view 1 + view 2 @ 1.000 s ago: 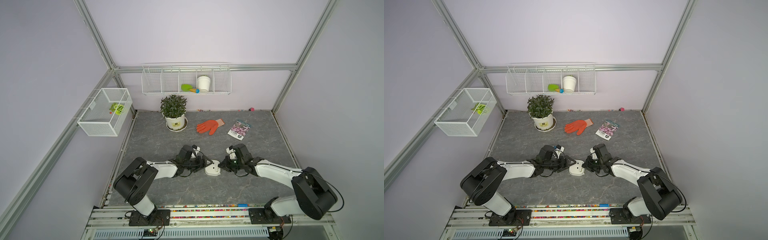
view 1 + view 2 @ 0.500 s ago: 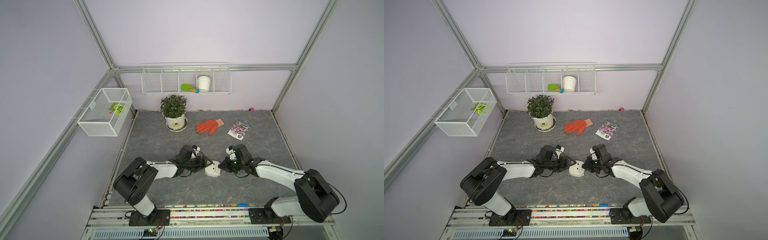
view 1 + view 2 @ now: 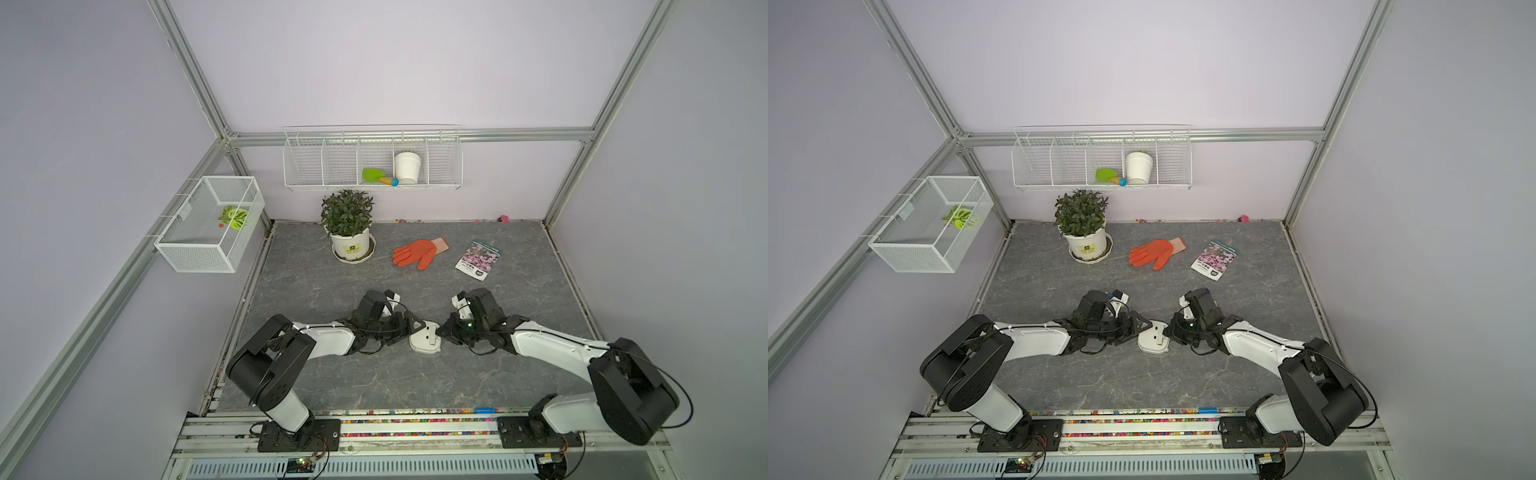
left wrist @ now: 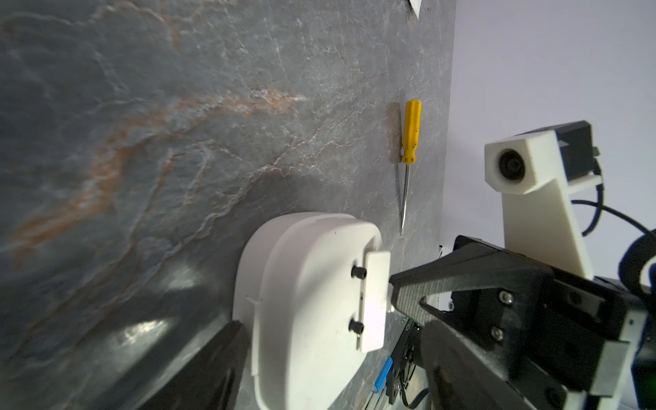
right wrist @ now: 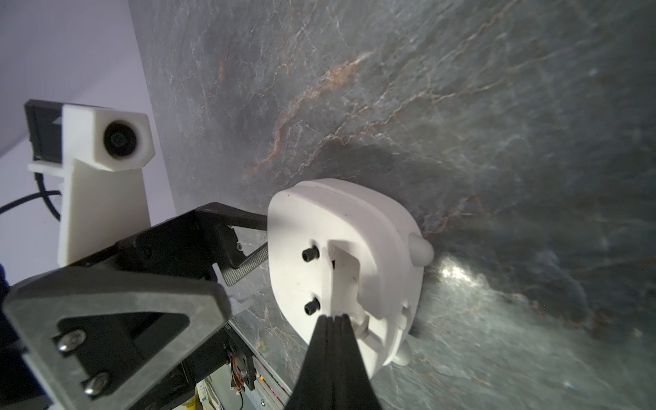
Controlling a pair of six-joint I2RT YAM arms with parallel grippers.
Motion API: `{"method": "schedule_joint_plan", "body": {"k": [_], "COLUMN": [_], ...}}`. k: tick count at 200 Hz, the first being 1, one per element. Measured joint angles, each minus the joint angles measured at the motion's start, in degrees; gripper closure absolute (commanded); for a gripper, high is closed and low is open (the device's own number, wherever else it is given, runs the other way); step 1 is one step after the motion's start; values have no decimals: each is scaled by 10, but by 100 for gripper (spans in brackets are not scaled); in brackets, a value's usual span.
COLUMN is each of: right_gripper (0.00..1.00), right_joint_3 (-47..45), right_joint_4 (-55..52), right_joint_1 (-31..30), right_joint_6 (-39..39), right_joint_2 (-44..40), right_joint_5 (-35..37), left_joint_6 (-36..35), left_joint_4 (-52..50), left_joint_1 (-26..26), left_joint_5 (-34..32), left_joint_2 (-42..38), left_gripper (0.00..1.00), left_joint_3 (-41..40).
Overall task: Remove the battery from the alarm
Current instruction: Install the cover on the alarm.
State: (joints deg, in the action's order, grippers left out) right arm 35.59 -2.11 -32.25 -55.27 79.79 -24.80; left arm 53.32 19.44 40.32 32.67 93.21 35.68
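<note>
Grey stone-veined table, with a potted plant at 11 o'clock from the alarm, an orange glove at 12 and a seed packet at 1, all well apart from it; on the back wall a wire shelf holding a white pot and a green trowel, and at 10 o'clock a mesh basket. From the left wrist, a yellow-handled screwdriver flat on the table past the alarm, apart from it. Alarm near the table's middle, face down, back up, hemmed in by both claws; battery out of sight, flat cover piece on the back beside two black knobs. Left arm and right arm stretched low, forearms near level, wrists closing in from 9 and 3 o'clock. Left gripper spread wide, one finger touching the alarm's rim. Right gripper pressed together into a wedge, tip against the cover's end. Smooth matte white plastic, rounded-square shell with stubby pegs on one edge; black fingers with woven-textured pads.
</note>
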Motion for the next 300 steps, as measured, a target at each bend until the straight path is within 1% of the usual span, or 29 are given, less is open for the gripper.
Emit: {"method": "schedule_joint_plan", "body": {"k": [130,300], "right_gripper": [100,100], "right_joint_3": [-4,-18], "right_joint_4": [-2,23], "right_joint_1": [0,0], "right_joint_6": [-7,-24], "right_joint_2": [-6,-2], "right_joint_5": [14,6], "left_joint_6": [0,0], "left_joint_4": [0,0], "left_joint_1": [0,0], "left_joint_5": [0,0], "left_joint_2": [-3,-3], "left_gripper": [18,18], "left_joint_3": [0,0]}}
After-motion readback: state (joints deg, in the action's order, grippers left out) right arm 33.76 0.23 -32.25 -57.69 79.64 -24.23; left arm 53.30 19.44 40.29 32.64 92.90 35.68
